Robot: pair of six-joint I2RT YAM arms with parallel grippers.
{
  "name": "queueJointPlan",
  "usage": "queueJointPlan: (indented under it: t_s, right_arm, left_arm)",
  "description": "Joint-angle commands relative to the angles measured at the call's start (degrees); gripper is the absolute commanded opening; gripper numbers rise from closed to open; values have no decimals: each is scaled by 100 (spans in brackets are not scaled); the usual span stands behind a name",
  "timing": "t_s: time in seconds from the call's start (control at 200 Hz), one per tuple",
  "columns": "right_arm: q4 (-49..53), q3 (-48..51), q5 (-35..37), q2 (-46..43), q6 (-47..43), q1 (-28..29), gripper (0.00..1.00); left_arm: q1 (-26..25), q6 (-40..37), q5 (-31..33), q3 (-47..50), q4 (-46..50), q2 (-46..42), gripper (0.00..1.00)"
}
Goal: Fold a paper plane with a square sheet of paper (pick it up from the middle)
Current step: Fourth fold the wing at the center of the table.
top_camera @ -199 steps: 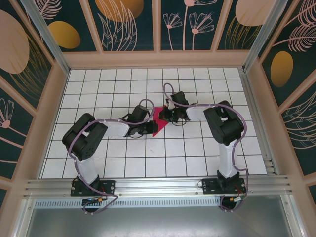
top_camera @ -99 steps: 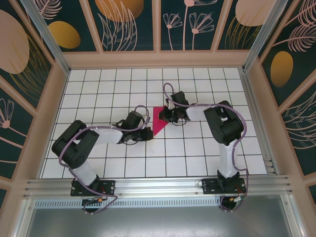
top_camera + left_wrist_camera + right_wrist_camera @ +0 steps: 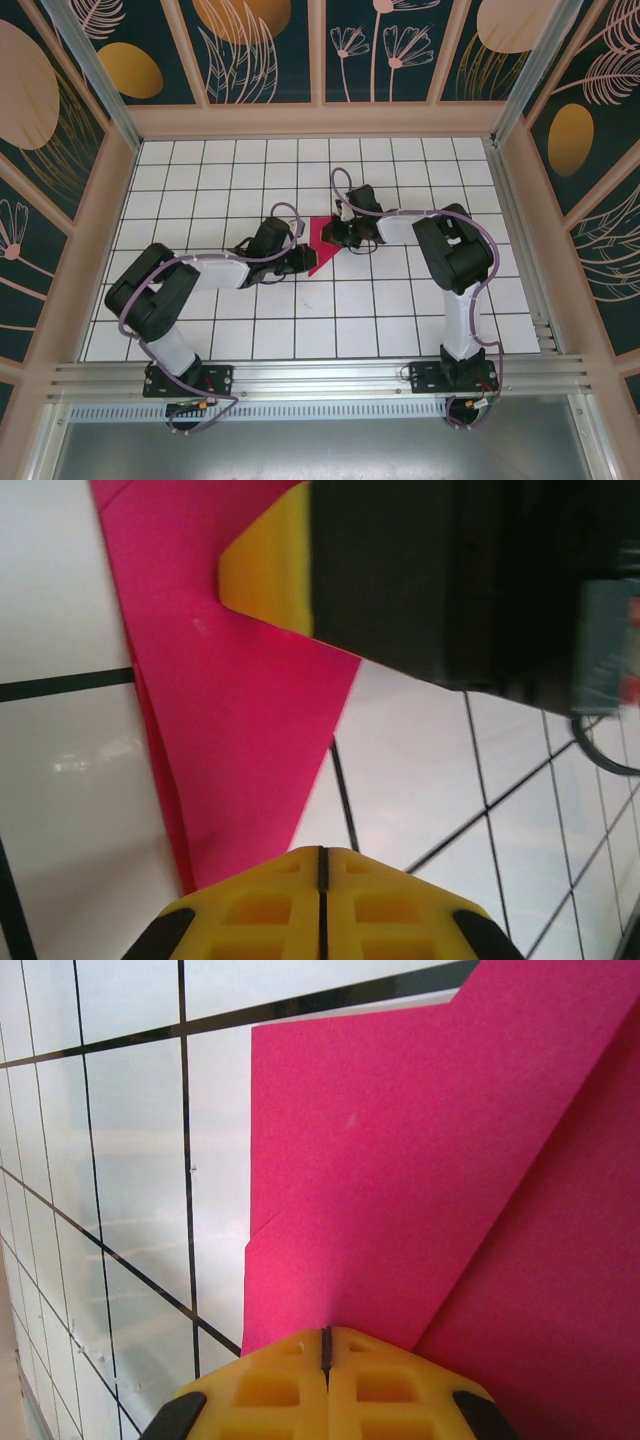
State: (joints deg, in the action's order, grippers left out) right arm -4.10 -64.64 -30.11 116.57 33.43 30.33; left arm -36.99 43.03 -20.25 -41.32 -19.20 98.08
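Observation:
The pink square sheet of paper (image 3: 322,250) lies flat on the white grid table, folded into a pointed, layered wedge. My left gripper (image 3: 305,259) is shut and low at the wedge's left edge. In the left wrist view its tips (image 3: 322,852) sit just beside the paper's (image 3: 230,700) narrow point, with nothing between them. My right gripper (image 3: 334,237) is shut, its tips resting on the paper's upper part. In the right wrist view its tips (image 3: 325,1332) press on the overlapping pink flaps (image 3: 400,1160). The right gripper's yellow finger (image 3: 265,570) also shows on the paper.
The white tiled table (image 3: 380,320) is boxed in by wooden-framed patterned walls (image 3: 90,210). The two arms reach in from left and right and meet at the middle. An aluminium rail (image 3: 320,378) carrying both bases runs along the near edge.
My left gripper dipped toward the near edge, then moved up and right, back to the paper's left edge. The left elbow swung out left. The right arm and paper stayed put.

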Motion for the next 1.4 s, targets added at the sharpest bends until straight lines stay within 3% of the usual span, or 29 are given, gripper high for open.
queueJointPlan:
  t_s: [0.0,0.34,0.715,1.126,1.396]
  right_arm:
    - [647,116,630,527,-21,-27,0]
    - [653,-161,386,114,-139,-27,0]
    - [551,234,110,-554,-76,379,1]
    - [764,178,171,-261,-207,465,0]
    - [963,-125,416,75,-481,136,0]
  left_arm:
    - [8,112,187,-138,-28,315,8]
    - [7,96,345,244,171,394,0]
    - [7,101,329,311,100,454,0]
    - [0,103,322,291,157,466,0]
    - [3,-66,224,309,479,455,0]
